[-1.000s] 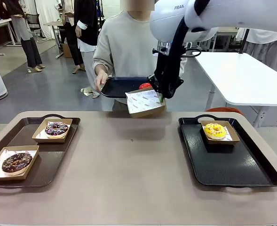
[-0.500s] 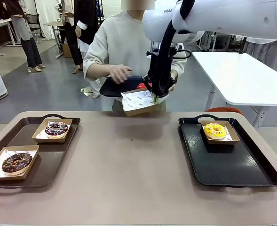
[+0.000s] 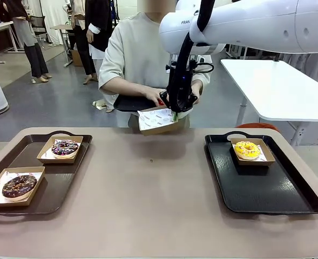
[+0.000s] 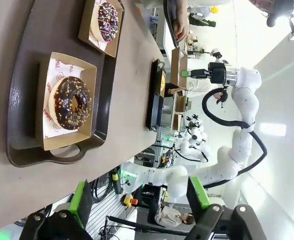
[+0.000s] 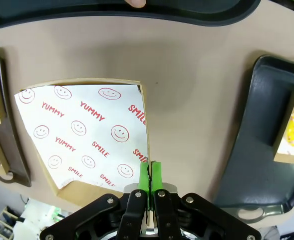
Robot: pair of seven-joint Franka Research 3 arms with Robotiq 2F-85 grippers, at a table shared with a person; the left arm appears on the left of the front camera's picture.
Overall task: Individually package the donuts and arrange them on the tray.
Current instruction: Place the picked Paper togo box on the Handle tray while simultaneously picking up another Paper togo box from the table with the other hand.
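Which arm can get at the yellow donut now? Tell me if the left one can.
Probably not soon: the open left gripper hovers by the left tray, while the yellow donut sits across the table on the right tray.

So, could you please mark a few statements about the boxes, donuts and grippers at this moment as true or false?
1. The right gripper is shut on the rim of a paper-lined box. True.
2. That box already holds a donut. False: its printed paper lies bare.
3. The yellow donut sits in a box on the right tray. True.
4. The left gripper holds the chocolate donut. False: it is open, with the donut boxed on the left tray.
5. The person's hand is on the red donut over the tray they hold. True.
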